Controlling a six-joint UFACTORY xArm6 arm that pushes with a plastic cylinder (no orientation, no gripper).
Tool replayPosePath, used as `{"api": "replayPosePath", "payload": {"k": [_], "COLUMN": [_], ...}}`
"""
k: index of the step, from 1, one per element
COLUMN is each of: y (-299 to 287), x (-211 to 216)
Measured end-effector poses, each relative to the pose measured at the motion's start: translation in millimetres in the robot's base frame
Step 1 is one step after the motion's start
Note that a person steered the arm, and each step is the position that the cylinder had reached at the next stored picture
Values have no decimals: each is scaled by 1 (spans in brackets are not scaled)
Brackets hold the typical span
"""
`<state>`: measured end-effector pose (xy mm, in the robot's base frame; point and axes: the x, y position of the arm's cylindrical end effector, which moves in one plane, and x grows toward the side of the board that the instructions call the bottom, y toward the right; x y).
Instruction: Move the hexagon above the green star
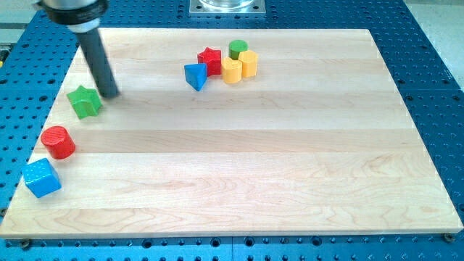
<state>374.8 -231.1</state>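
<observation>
No pincer to report on here: only a dark rod (98,58) slanting down from the upper left of the frame, ending in my tip (111,95), so nothing to open, close or clamp. Tip moving low over the board (290,181) just right of the green star (85,101), near touching, though hard to tell contact from a sliver of gap. Lower down the left edge, a red cylinder (57,142) and then a blue cube (41,177). Well apart, upper middle of the frame, a tight cluster: blue triangle (195,76), red star (210,61), green cylinder (238,49) and two yellow blocks pressed together. Probably the hexagon (249,63) at the cluster's right end, faceted sides faintly readable; the other yellow block (231,70) touching its left, shape unclear, possibly a heart. Judged small, light, rigid and smooth, so likely to slide easily and to spin off under an off-centre push. No taking hold possible; better to press squarely on a flat side. Awkward start, with neighbours on its left: best to go round to the upper right side, nudge it clear of the cluster first, then push leftward toward the spot at the upper left, above the star.
</observation>
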Motion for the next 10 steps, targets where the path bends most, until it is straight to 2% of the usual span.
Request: {"api": "replayPosePath", "payload": {"k": [1,2,3,4,5,6,7,8,10], "y": [-9,4,118,251,336,351,284,194,101], "x": [34,27,36,28,-24,-84,-74,-41,-11]}}
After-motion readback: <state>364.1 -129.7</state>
